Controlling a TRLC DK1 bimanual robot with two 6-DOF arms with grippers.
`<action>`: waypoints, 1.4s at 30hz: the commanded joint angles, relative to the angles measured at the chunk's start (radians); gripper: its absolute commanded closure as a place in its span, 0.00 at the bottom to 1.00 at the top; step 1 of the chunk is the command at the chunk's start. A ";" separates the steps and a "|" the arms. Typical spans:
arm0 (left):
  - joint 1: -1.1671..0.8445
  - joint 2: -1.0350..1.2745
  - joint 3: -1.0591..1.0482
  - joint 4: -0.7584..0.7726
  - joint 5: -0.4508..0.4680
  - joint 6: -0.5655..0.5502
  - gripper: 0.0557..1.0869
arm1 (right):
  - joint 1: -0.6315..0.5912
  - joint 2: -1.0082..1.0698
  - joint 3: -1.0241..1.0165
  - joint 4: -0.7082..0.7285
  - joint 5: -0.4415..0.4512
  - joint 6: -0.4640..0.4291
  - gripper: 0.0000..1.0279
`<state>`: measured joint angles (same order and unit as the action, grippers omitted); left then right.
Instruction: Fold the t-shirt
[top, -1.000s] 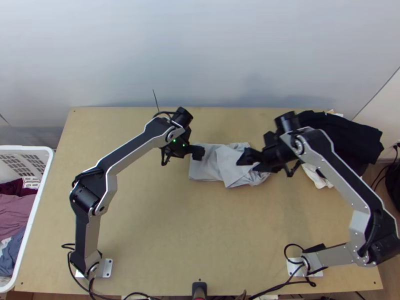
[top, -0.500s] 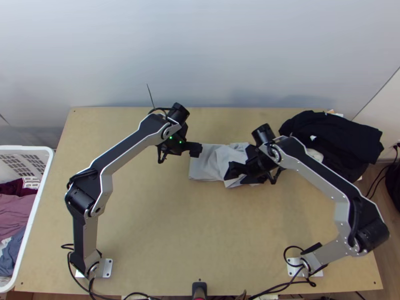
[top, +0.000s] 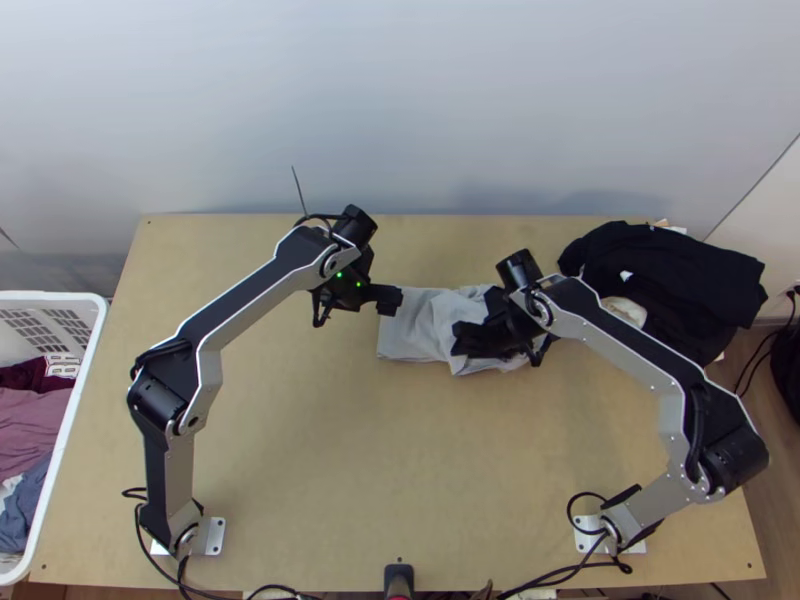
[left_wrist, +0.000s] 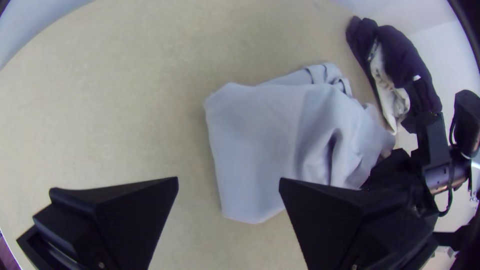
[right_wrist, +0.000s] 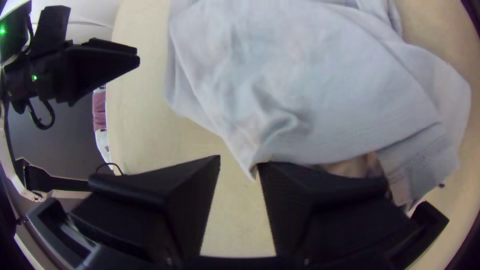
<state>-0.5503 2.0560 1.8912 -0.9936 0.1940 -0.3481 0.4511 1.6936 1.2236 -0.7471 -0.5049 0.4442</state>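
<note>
At centre, wide black left gripper (left_wrist: 228, 178) and right gripper (right_wrist: 239, 160) gape; with the right one, pinch the rumpled pale-grey cloth t-shirt (top: 422, 328) squarely by its pointed corner (right_wrist: 243, 150).

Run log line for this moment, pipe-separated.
Grey shirt partly folded, rumpled | left tool open, near shirt | right tool open, at shirt edge | fold unfinished

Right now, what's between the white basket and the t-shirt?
Top view: the left arm, over wooden tabletop, between the basket and t-shirt; left gripper open by the t-shirt's edge.
</note>
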 joint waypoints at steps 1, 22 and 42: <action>-0.002 -0.003 0.000 -0.005 0.001 0.000 0.05 | -0.017 -0.028 0.005 0.054 0.014 -0.019 0.97; -0.011 -0.016 -0.006 -0.022 0.001 0.001 0.05 | -0.285 0.035 0.163 0.158 0.069 -0.058 0.97; -0.011 -0.003 -0.017 -0.022 0.001 -0.006 0.05 | -0.354 0.098 0.113 0.140 0.065 -0.056 0.04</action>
<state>-0.5617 2.0422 1.8717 -1.0210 0.1974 -0.3447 0.1143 1.8706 1.3602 -0.5621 -0.4374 0.3771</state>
